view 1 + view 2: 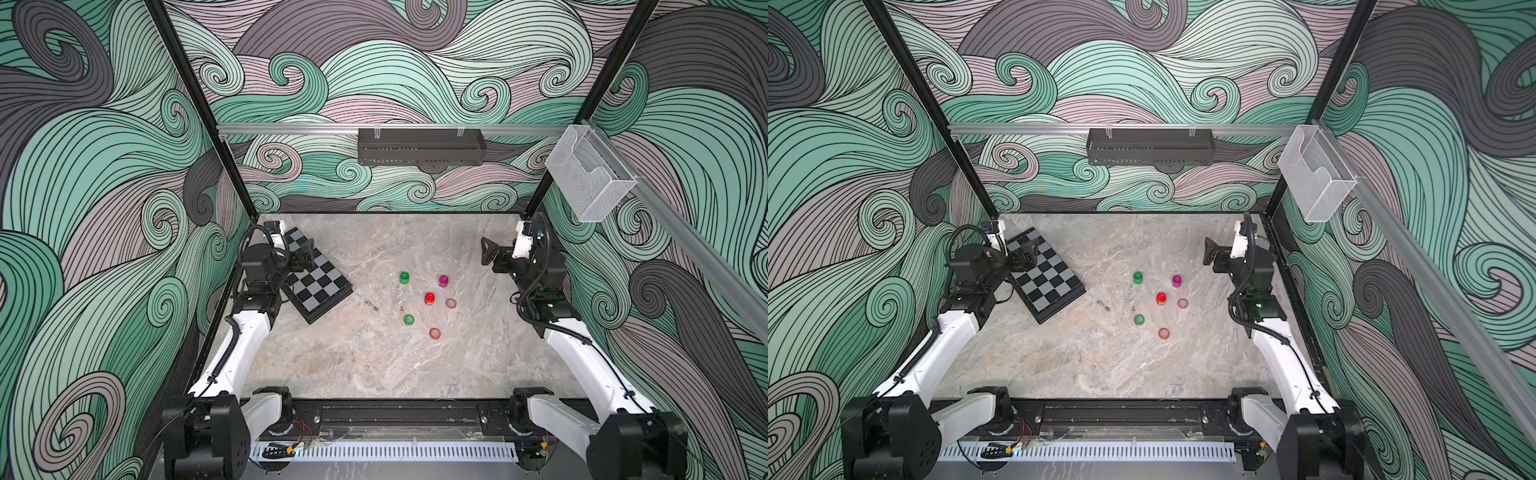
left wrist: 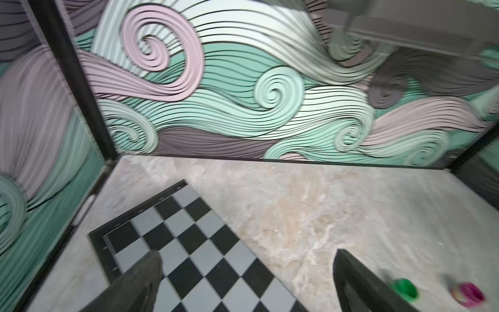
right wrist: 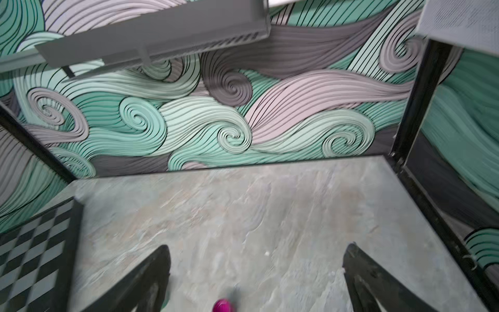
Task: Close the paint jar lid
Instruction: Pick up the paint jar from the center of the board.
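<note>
Left tool [image 1: 306, 252]: spread wide, empty, over chessboard [image 1: 320, 286]. Right tool [image 1: 485, 250]: spread wide, empty, over bare bench [image 1: 374, 365], far right. Both tools well clear of jars. Between them, mid-bench, upright: green jar [image 1: 404, 277], magenta jar [image 1: 443, 281] nearest right tool, red jar [image 1: 429, 298]. Nearer, loose on bench, apart from jars: pink lid [image 1: 451, 303], green lid [image 1: 409, 319], red lid [image 1: 434, 333].

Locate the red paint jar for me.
In both top views the red jar stands right of centre, between the magenta jar and the green lid.
</note>
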`<state>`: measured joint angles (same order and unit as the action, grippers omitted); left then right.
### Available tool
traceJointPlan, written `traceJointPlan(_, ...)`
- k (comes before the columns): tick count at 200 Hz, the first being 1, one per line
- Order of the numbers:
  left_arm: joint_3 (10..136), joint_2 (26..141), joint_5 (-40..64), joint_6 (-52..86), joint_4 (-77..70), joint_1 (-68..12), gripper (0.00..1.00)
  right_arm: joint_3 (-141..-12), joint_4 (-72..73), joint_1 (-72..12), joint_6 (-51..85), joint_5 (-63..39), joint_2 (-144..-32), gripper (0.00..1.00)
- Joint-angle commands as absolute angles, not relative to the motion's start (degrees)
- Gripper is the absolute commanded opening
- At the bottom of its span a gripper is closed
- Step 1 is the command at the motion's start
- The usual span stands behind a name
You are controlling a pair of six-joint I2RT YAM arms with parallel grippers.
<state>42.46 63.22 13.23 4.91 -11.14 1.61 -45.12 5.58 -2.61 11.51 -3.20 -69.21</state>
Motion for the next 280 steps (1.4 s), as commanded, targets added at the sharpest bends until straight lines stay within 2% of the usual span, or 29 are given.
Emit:
traceJointPlan(1,43.42,62.76,28.86,2.78,-8.14,-1.4,0.99,-52.58,-13.94,-6.14,12.93,-7.72,-70.9,0.99)
traceJointPlan(43,44.27,62.16,35.69,-6.09,-3.69,-10.51,0.99,-64.94,-36.26,-15.87,7.1,1.28,-79.12,0.99)
traceJointPlan(68,42.6,60.3,37.11,-6.27,-5.06,-12.87,0.99,-63.82,-36.18,-15.2,5.99,5.14,-83.0,0.99)
traceJointPlan(96,41.44,59.08,36.92,-5.79,-6.35,-14.3,0.99,-63.16,-36.22,-14.99,8.53,-2.08,-85.23,0.99)
traceJointPlan(110,42.48,59.41,36.34,-4.46,-5.36,-14.59,0.99,-63.26,-36.5,-16.53,9.7,-3.86,-86.48,0.99)
traceJointPlan(159,46.36,60.07,36.9,-4.11,-0.09,-14.92,0.99,-64.62,-37.32,-24.03,11.36,-0.49,-91.78,0.98)
traceJointPlan(233,43.6,58.82,33.19,-1.03,-4.98,-14.92,0.99,-70.1,-38.32,-30.83,14.13,2.66,-100.73,0.9)
traceJointPlan(280,42.72,57.3,29.36,-1.29,-4.98,-14.93,0.99,-73.02,-39.87,-32.6,15.67,4.82,-106.75,0.8)
